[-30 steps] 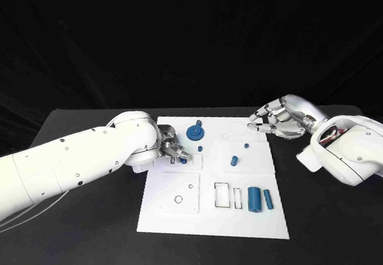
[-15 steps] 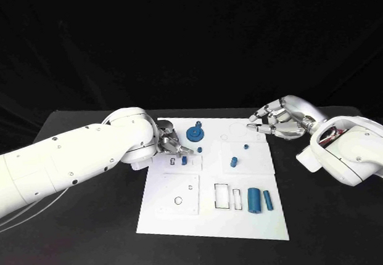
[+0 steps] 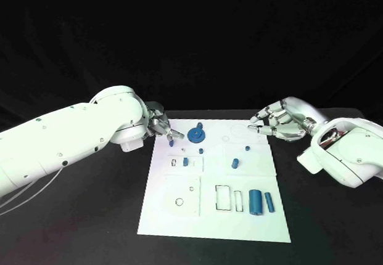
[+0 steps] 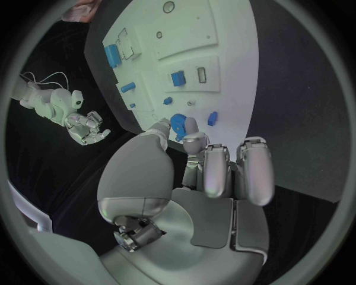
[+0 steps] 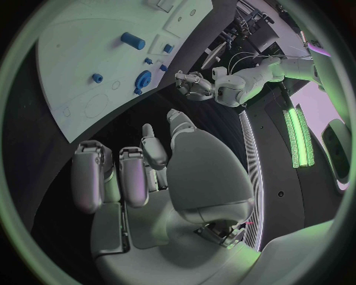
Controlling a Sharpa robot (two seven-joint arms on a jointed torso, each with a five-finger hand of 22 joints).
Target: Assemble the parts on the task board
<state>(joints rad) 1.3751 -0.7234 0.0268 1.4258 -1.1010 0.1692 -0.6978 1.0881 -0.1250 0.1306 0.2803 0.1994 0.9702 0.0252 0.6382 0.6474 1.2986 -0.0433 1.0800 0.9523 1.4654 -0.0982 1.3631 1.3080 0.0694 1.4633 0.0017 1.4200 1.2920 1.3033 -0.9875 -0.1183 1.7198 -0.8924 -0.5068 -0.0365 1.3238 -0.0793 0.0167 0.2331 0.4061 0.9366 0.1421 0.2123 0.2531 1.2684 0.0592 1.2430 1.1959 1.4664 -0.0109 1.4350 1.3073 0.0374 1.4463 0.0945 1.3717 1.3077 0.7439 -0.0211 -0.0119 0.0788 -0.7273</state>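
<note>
The white task board (image 3: 173,186) lies mid-table. My left hand (image 3: 163,130) hovers at the board's far left corner, fingers closed and holding nothing; its fingertips (image 4: 194,141) stand just short of a blue round part (image 4: 178,123) and a small blue piece (image 4: 213,118). A blue block (image 3: 186,161) sits in a slot on the board. My right hand (image 3: 278,121) hangs by the board's far right corner, fingers loosely bent and empty. An oblong blue part (image 3: 235,163) lies mid-board, and two blue cylinders (image 3: 260,200) lie near the front right.
Small blue pegs (image 3: 201,149) stand behind the oblong part. Outlined rectangular slots (image 3: 222,195) and a ring mark (image 3: 178,201) are on the board's near half. Black table (image 3: 83,227) surrounds the board. A cable trails under my left arm.
My left hand has lifted off the slot and drawn back to the far left corner of the board, leaving the blue block in its slot. The right hand has barely moved.
</note>
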